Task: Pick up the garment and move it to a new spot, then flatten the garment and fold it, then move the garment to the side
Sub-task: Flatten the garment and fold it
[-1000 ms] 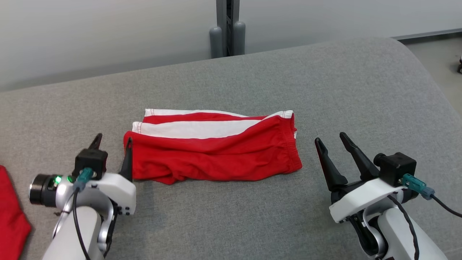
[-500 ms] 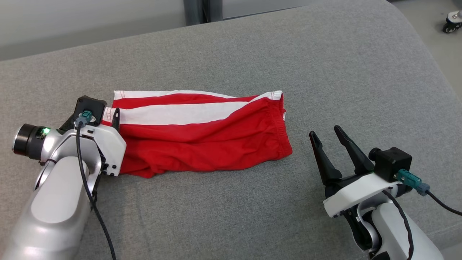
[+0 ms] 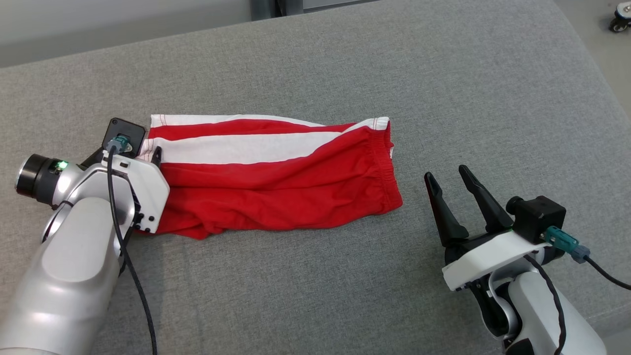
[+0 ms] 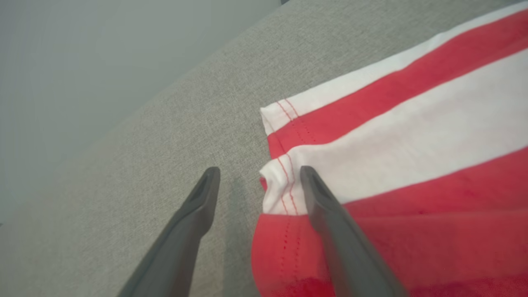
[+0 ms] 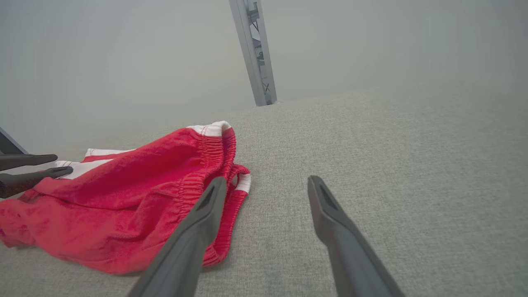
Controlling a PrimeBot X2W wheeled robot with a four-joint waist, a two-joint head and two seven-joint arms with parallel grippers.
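Left arm has pushed forward since the earlier frame, from near the garment's near-left corner up to its far-left end; head camera tipped down too, so the whole picture shifted. Right arm about the same.

Grey fabric-covered desk (image 3: 443, 74) carries everything. Garment (image 3: 276, 187), red shorts with white stripes, lies flat-ish across the middle of it, a bit left of centre, long axis left to right, creased along the near edge.

Left pincer (image 4: 260, 175) is spread wide and empty, straddling the left end: one finger (image 4: 330, 214) over the cloth, the other over bare desk, hem corner between them. Can't tell if it touches yet. Right pincer (image 3: 446, 172) is also wide, empty, just right of the shorts and apart from them.

Elastic waistband (image 3: 382, 162) is at the right end, stitched white hem (image 4: 280, 194) at the left.

My read: light, limp cloth, it will sag and bunch when lifted, and the layers may slide apart. I'd pinch the left hem through all layers, and take the waistband on the right, since the thicker elastic gives a surer bite.
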